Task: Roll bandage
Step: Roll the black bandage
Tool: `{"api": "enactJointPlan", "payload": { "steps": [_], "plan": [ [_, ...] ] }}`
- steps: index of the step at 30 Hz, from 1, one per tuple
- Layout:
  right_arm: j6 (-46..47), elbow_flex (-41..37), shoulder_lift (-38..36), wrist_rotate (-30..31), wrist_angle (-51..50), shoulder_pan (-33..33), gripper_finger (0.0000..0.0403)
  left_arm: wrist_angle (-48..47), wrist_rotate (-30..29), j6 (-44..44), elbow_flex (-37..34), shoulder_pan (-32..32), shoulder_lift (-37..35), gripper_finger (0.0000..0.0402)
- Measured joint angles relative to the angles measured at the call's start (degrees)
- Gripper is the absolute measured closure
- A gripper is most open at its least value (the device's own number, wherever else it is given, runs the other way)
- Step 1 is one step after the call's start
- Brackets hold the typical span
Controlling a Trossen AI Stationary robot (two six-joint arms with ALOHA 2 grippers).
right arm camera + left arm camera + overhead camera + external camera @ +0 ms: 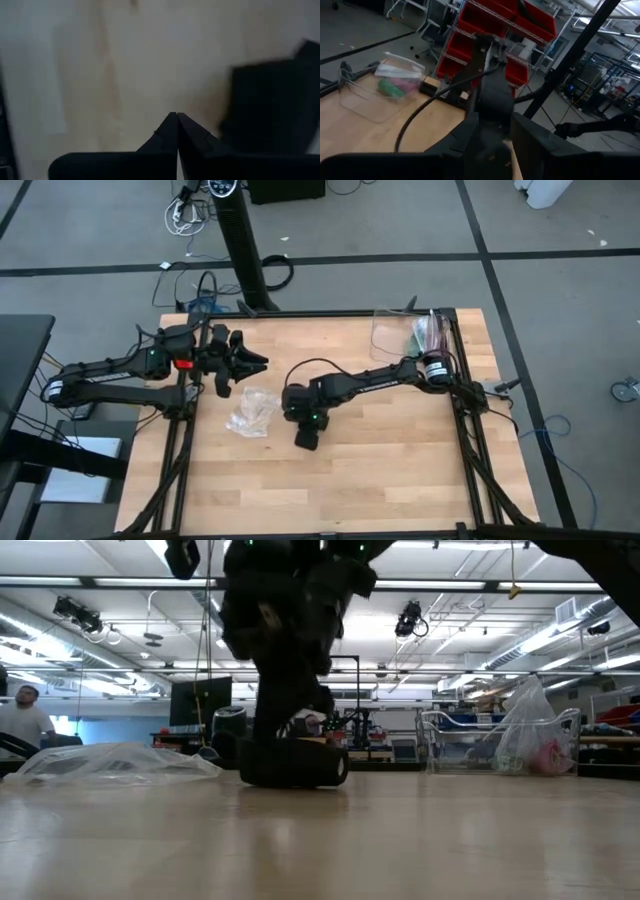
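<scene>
The bandage [308,436] is a small dark cylinder lying on its side on the wooden table, near the middle; it also shows in the low view [295,765] and the right wrist view [270,105]. My right gripper [176,120] points down at the table right beside the roll, with its fingers shut and nothing between them. In the high view its wrist [300,405] stands just on the far side of the roll. My left gripper [245,362] waits open and empty above the table's far left part. My right gripper stands shut right beside the bandage roll [235,125], pointing down. I cannot tell whether a finger's outer side touches the roll. The roll lies on the table.
A crumpled clear plastic bag [250,412] lies on the table left of the roll, and shows in the low view [110,760]. A clear bin with coloured items [415,335] stands at the far right corner. A person [20,720] is in the room beyond.
</scene>
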Motion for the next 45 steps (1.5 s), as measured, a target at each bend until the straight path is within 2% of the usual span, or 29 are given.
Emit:
{"api": "enactJointPlan", "payload": {
  "steps": [3,8,10,17,26,28,35,41,45],
  "plan": [
    [0.86,1.0,-2.45,2.02,0.12,0.69,0.0392,-1.1,0.78,0.04,0.0,0.0,0.0,0.0282],
    [5.37,0.14,-6.17,14.51,-0.7,0.14,0.0389,-3.61,1.4,0.09,0.0,0.0,0.0,0.0282],
    [7.07,-1.46,-5.91,15.82,-1.13,-0.88,0.0396,-3.83,1.47,0.09,-0.02,0.0,0.0,0.0282],
    [12.5,-10.7,-5.04,14.28,3.21,-0.82,0.0401,-4.55,1.47,-0.07,-0.02,0.0,0.0,0.0282],
    [10.07,-9.49,-5.56,6.35,6.94,4.6,0.04,-5.05,1.25,-0.01,-0.02,0.0,0.0,0.0282],
    [9.97,-7.52,-5.54,6.85,6.89,5.55,0.0395,-5.36,1.25,0.0,-0.02,0.0,0.0,0.0282],
    [13.04,-1.13,-5.6,11.65,1.49,6.16,0.0346,-7.05,2.9,0.04,-0.02,-0.02,0.0,0.0282],
    [13.14,-0.98,-5.67,9.1,4.3,5.38,0.0288,-7.97,4.45,0.04,-0.02,-0.01,0.0,0.0282],
    [13.56,-2.51,-5.67,9.48,3.2,5.88,0.0268,-7.98,5.4,0.04,-0.02,-0.02,0.0,0.0282]
  ]
}}
